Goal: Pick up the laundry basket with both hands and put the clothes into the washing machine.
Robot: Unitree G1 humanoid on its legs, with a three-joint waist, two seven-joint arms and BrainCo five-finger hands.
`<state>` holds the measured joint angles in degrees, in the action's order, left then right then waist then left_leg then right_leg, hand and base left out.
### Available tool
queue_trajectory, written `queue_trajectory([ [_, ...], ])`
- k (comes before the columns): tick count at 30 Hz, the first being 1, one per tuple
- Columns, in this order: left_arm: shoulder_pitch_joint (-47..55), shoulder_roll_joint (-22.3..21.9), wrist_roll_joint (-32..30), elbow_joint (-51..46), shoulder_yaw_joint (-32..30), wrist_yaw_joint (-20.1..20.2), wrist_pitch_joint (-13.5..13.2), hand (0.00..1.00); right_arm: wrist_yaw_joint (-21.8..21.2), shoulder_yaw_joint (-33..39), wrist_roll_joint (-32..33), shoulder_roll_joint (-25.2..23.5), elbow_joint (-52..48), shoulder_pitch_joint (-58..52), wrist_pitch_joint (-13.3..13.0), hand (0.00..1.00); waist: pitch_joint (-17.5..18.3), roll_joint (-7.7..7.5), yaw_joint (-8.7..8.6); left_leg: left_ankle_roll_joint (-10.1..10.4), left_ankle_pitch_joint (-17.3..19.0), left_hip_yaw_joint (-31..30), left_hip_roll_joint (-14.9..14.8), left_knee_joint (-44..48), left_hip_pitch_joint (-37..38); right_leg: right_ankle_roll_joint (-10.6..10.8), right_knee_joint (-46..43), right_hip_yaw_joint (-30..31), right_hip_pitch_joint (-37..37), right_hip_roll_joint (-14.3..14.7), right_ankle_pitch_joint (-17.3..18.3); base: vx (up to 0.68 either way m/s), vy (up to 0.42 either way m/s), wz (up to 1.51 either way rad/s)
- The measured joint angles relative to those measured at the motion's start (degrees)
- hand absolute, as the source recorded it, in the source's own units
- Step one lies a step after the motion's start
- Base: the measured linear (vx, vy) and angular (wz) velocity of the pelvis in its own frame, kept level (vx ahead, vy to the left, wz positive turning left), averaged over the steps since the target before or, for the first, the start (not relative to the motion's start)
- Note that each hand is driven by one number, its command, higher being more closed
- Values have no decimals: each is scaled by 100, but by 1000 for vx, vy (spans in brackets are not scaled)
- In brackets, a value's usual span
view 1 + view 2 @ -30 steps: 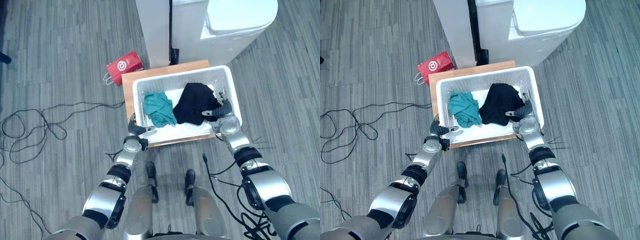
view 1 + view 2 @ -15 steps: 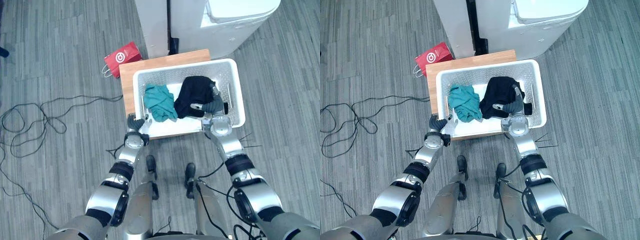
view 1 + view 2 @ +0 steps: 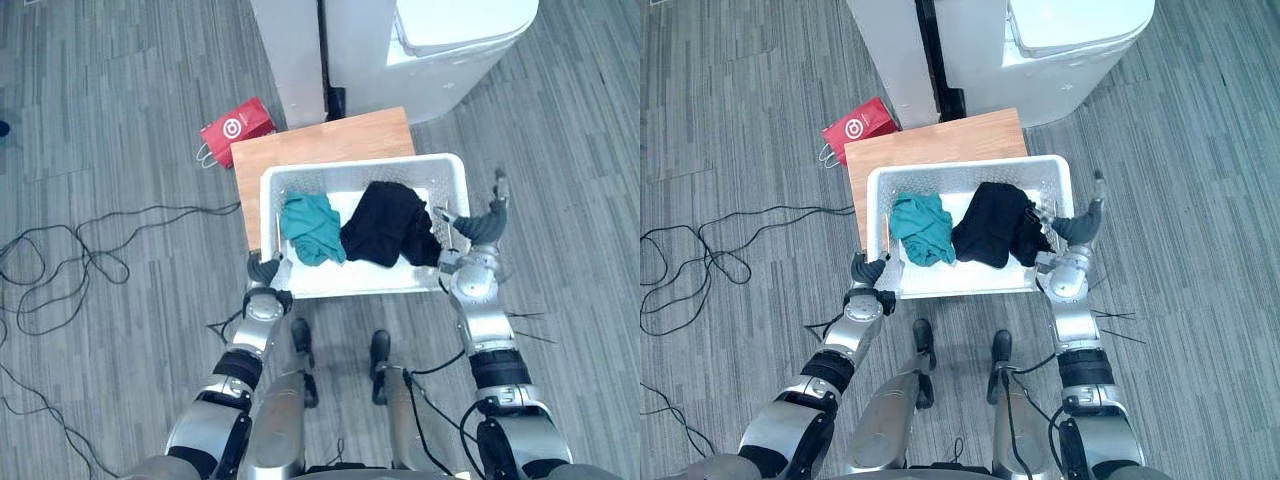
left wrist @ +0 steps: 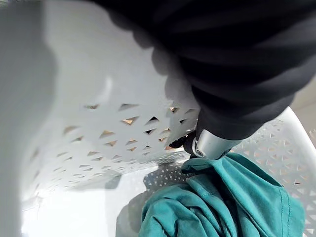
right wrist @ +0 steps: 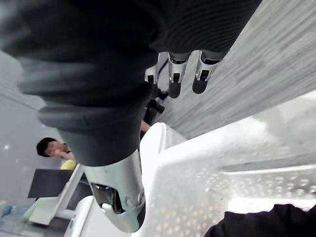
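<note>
Right robot hand (image 3: 482, 228) spread beside basket (image 3: 350, 281); left robot hand (image 3: 265, 272) at corner.

One basket (image 3: 350, 172), teal garment (image 3: 312, 226) plus black garment (image 3: 385, 222) (two), one red bag (image 3: 237, 129).

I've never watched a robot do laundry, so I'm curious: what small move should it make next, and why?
Probably close the right hand on the laundry basket's right rim. Its fingers point straight out beside that wall, thumb over the rim, gripping nothing, while the left hand sits at the near left corner. Lifting needs both sides held.
</note>
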<state>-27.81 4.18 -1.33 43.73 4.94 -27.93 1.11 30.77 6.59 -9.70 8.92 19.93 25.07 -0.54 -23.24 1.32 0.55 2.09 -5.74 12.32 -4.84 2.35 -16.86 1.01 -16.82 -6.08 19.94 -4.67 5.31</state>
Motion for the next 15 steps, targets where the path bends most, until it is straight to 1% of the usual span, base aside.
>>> queue_trajectory([
  [1, 5, 1, 1, 0, 0, 0, 1, 100, 19, 49, 0, 11, 176, 14, 43, 0, -1, -1, 1, 0, 0, -7, 2, 0, 0, 1, -3, -2, 1, 0, -1, -43, 17, 4],
  [2, 4, 18, 2, -1, 0, -1, 16, 100, 25, 171, 15, 36, 727, 80, 175, 0, -2, -2, 15, -15, -11, -32, 2, -2, -19, 1, -10, -17, 11, 1, -1, -30, 4, 4],
  [3, 4, 25, 2, -6, 0, -2, 17, 100, 24, 192, 16, 39, 838, 97, 204, 0, -2, -2, 17, -20, -14, -37, 1, -3, -26, 1, -12, -21, 15, 1, -1, -36, 0, 7],
  [4, 4, 48, 3, -36, -1, -2, 17, 100, 1, 213, 21, 60, 1220, 152, 341, 0, -2, -2, 21, -21, -15, -67, -2, -13, -55, 1, -17, -47, 35, 3, 0, -24, -5, 7],
  [5, 0, 50, 5, -45, -1, -3, 16, 100, -39, 222, 26, 64, 1387, 187, 393, 0, -2, -2, 13, -19, -18, -82, -3, -14, -71, 1, -18, -64, 44, 4, 0, -18, -8, 9],
  [6, -19, 54, 8, -51, -1, -3, 16, 100, -127, 284, 64, 66, 1676, 263, 485, 100, -2, -2, 16, -13, -23, -104, -7, -15, -96, 1, -24, -85, 62, 4, 0, -2, -10, 9],
  [7, -46, 48, 12, -80, 0, -8, 16, 100, -233, 386, 64, 65, 1881, 364, 572, 100, -2, -2, 22, -35, -56, -130, -8, -17, -135, 1, -43, -117, 99, 1, 0, 4, -15, 10],
  [10, -165, 44, 25, -124, -4, -14, 24, 100, -387, 510, 113, 112, 2159, 767, 606, 100, -2, -2, 17, -35, -126, -175, -8, -35, -245, 1, -112, -161, 216, -17, 1, -1, -13, 9],
  [11, -234, 30, 43, -122, -16, -14, 49, 100, -513, 594, 137, 140, 2274, 944, 633, 100, -9, -2, 20, -35, -138, -203, -9, -35, -271, 1, -124, -188, 235, -21, 1, -10, -10, 10],
  [13, -296, -32, 50, -124, -58, -14, 72, 100, -700, 598, 262, 205, 2390, 1114, 710, 100, -41, -24, 33, -35, -142, -237, -13, -35, -277, -2, -147, -221, 233, -30, 5, -4, -5, 10],
  [15, -314, -51, 54, -136, -67, -16, 75, 100, -766, 593, 331, 249, 2408, 1142, 713, 100, -44, -24, 34, -35, -142, -260, -14, -39, -294, -1, -148, -248, 236, -41, 8, 6, 0, 7],
])
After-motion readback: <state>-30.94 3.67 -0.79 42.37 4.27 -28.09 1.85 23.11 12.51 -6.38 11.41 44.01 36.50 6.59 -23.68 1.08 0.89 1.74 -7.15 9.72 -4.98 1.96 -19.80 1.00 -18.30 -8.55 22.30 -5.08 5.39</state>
